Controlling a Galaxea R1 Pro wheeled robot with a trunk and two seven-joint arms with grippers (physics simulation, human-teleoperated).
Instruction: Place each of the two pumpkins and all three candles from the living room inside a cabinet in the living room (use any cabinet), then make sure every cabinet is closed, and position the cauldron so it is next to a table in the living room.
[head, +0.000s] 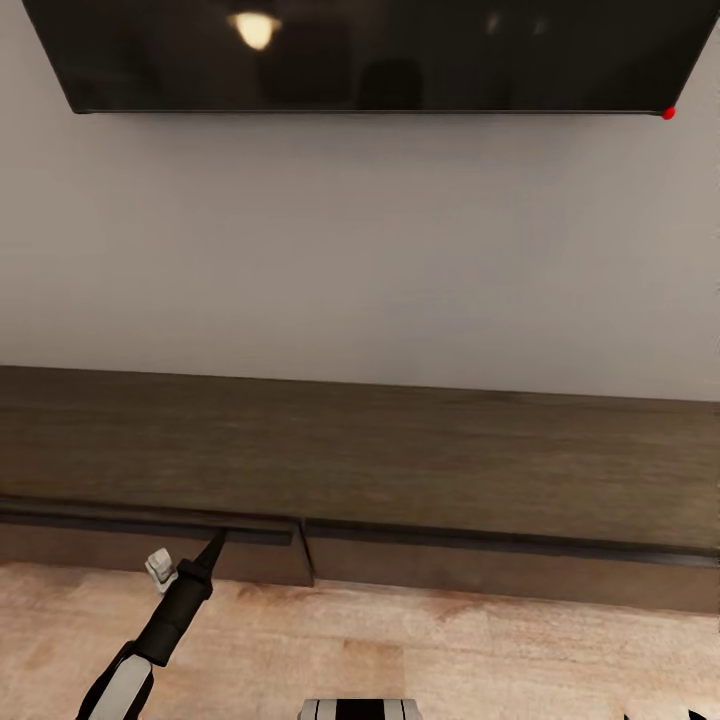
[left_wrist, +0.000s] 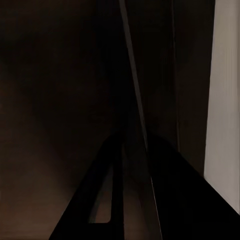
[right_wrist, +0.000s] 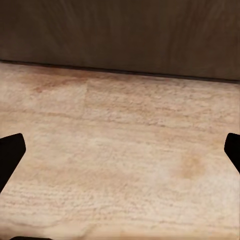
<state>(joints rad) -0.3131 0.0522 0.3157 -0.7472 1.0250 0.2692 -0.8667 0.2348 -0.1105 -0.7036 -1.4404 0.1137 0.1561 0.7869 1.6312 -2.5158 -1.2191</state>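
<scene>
The black left pincer (head: 212, 549) has its fingers closed on the top edge of the drawer front of the long dark-brown wooden cabinet (head: 400, 470) — just ahead. The right pincer (right_wrist: 120, 155) spreads wide over pale wood floor (right_wrist: 120, 150) — cabinet beyond.

wall (head: 360, 240): pale grey | floor (head: 400, 650): light wood | screen (head: 370, 50): dark, possibly a TV

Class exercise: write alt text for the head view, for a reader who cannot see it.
The robot's left gripper reaches to the top edge of a slightly protruding left drawer front on the long dark-brown cabinet. Above hangs a dark TV screen on a pale wall; pale wood floor lies below.
</scene>
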